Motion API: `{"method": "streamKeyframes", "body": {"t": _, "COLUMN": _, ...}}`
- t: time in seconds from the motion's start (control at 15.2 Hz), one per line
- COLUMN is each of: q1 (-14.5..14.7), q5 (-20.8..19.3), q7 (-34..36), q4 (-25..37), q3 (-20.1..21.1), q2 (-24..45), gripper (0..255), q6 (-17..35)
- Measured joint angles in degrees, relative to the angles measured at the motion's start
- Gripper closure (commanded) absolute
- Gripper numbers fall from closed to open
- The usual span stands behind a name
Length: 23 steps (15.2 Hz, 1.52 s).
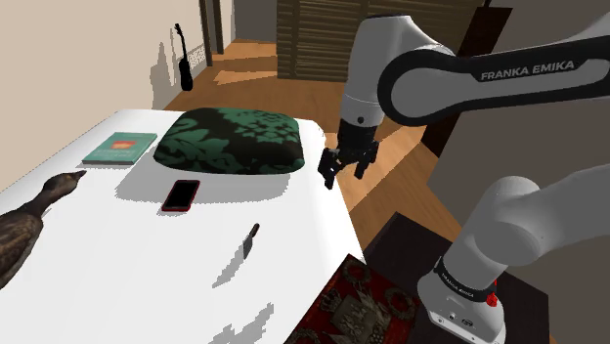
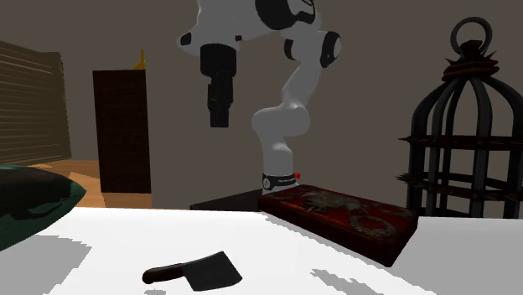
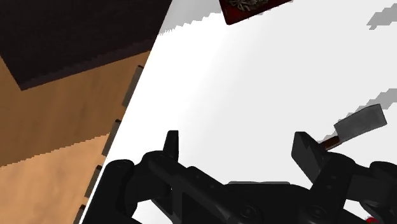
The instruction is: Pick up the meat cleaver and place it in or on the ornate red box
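Gripper [image 1: 344, 174] hangs open over the table [image 1: 127, 264] edge, cleaver [image 1: 250, 239] lying well off mid-table, handle pointing toward it

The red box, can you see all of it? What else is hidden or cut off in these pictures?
- Red box: in the shoulder view, the bottom edge cuts it off.
- Meat cleaver: in the wrist view, the end of its handle runs behind a finger of the gripper.
- Brown bird figure: in the shoulder view, the left edge cuts it off.
- Cage: in the second exterior view, the right edge cuts it off.
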Motion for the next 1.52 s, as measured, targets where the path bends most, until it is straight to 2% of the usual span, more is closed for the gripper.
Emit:
{"method": "streamKeyframes", "body": {"t": 0.33, "q1": -1.5, "q5": 3.7, "q7": 12.1, "q4": 1.5, "q3": 7.5, "q2": 7.9, "gripper": 0, "q6": 8.4}}
{"method": "streamKeyframes", "body": {"t": 0.53, "q1": -3.2, "q5": 4.5, "q7": 19.2, "q4": 2.2, "q3": 11.9, "q2": 13.3, "gripper": 0, "q6": 14.5}}
{"method": "streamKeyframes", "body": {"t": 0.79, "q1": -6.8, "q5": 2.2, "q7": 30.5, "q4": 5.7, "q3": 18.6, "q2": 22.8, "gripper": 0, "q6": 22.0}}
{"method": "streamKeyframes", "body": {"t": 0.99, "q1": -10.1, "q5": -3.3, "q7": 40.7, "q4": 9.2, "q3": 23.2, "q2": 31.0, "gripper": 0, "q6": 27.0}}
{"method": "streamKeyframes", "body": {"t": 1.12, "q1": -11.6, "q5": -9.4, "q7": 49.3, "q4": 11.4, "q3": 25.6, "q2": 37.5, "gripper": 0, "q6": 30.5}}
{"method": "streamKeyframes", "body": {"t": 1.25, "q1": -11.7, "q5": -16.3, "q7": 57.3, "q4": 14.7, "q3": 25.8, "q2": 43.5, "gripper": 0, "q6": 32.1}}
{"method": "streamKeyframes", "body": {"t": 1.52, "q1": -10.3, "q5": -22.2, "q7": 63.1, "q4": 15.7, "q3": 24.5, "q2": 48.2, "gripper": 0, "q6": 34.6}}
